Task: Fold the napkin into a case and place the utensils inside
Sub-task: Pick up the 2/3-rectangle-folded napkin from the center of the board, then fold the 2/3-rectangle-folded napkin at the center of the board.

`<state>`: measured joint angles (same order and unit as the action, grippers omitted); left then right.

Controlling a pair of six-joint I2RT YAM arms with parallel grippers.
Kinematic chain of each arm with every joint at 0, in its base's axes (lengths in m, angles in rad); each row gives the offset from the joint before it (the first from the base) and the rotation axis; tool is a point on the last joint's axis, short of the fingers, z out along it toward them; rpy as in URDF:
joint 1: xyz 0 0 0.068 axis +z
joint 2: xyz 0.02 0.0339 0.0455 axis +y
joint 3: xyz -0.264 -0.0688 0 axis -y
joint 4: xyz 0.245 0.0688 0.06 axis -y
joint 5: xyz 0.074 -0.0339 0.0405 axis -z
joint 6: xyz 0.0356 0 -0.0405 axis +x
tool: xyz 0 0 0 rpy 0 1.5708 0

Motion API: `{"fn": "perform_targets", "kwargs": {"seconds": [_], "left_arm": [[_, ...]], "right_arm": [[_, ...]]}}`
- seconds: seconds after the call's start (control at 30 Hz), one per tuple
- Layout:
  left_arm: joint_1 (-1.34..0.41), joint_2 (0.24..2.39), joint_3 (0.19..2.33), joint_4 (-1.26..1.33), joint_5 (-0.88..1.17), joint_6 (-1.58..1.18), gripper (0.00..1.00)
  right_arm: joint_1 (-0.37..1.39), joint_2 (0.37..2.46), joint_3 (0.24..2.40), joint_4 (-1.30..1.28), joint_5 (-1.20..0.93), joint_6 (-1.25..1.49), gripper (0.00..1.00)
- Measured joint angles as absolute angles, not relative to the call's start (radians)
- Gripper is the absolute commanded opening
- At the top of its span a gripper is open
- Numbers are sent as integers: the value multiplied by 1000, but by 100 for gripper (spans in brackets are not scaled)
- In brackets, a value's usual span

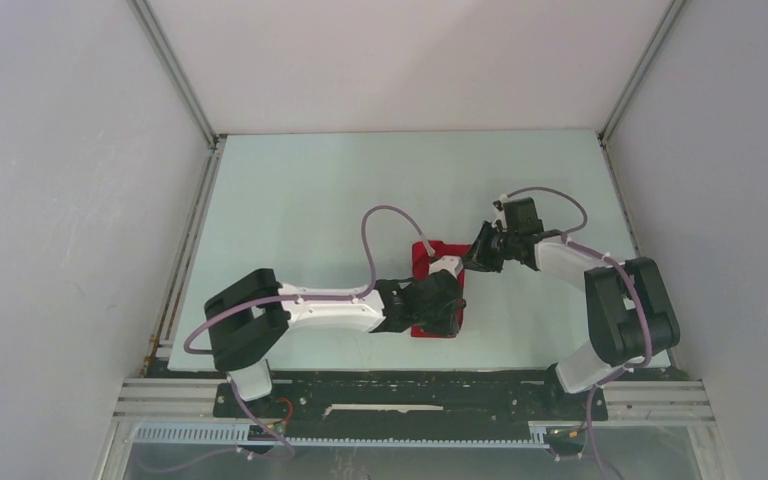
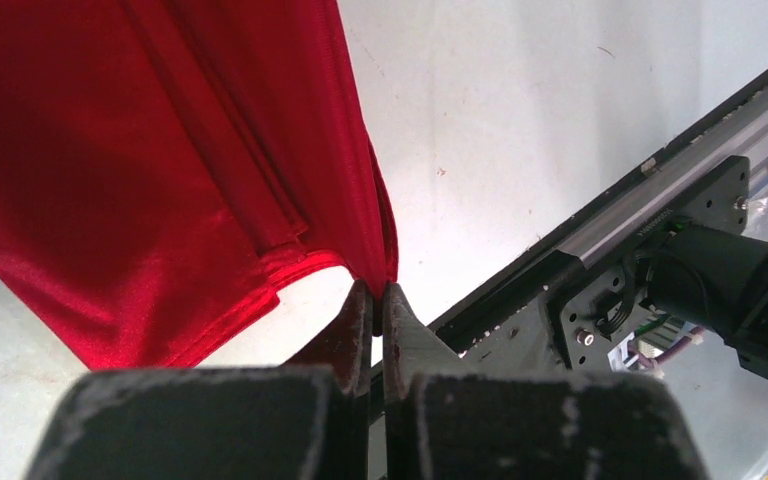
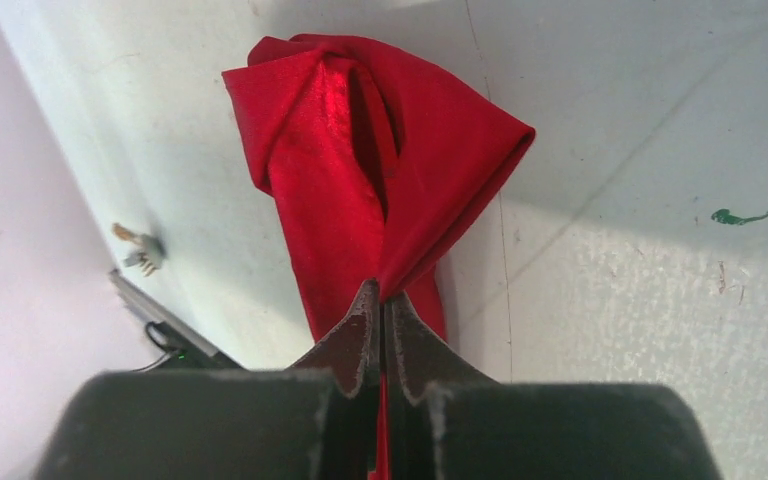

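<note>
Napkin looked soft, light; probably slippery
Left gripper, right gripper both clamped hems at their tips — best hold, I'd guess

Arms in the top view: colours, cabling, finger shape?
Both alike: left arm and right arm have white links with chunky black joint housings; a mauve cable loops along each. Left pincer and right pincer: black, tapered fingers, scuffed bodies.

Bright, even, diffuse light throughout. The thin bright red cloth napkin glints at upper centre of the right wrist view, casting soft shadow rightward; lower-edge foregrounds blur.
</note>
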<state>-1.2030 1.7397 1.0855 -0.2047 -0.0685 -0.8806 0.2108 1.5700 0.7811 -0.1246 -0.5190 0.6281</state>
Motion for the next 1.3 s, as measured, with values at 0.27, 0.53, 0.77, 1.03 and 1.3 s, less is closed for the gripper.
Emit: {"fn": "perform_targets", "kwargs": {"seconds": [0.27,0.53,0.77,1.03,1.3], "left_arm": [[-1168,1631,882,-4,-37,-914,0],[-1139,1553,684,184,-15,-942,0],[-1114,1526,549,317,-7,-977,0],[-1080,1512,447,419,11,-1015,6],[-1075,1399,376,392,36,-1024,53]], "right_arm": [[358,1605,946,-338,-310,577,0],[503,1699,1102,-484,-145,567,0],[621,1809,1264,-612,-11,564,0],[705,1952,1441,-719,67,562,0],[735,2016,1502,-738,97,563,0]]}}
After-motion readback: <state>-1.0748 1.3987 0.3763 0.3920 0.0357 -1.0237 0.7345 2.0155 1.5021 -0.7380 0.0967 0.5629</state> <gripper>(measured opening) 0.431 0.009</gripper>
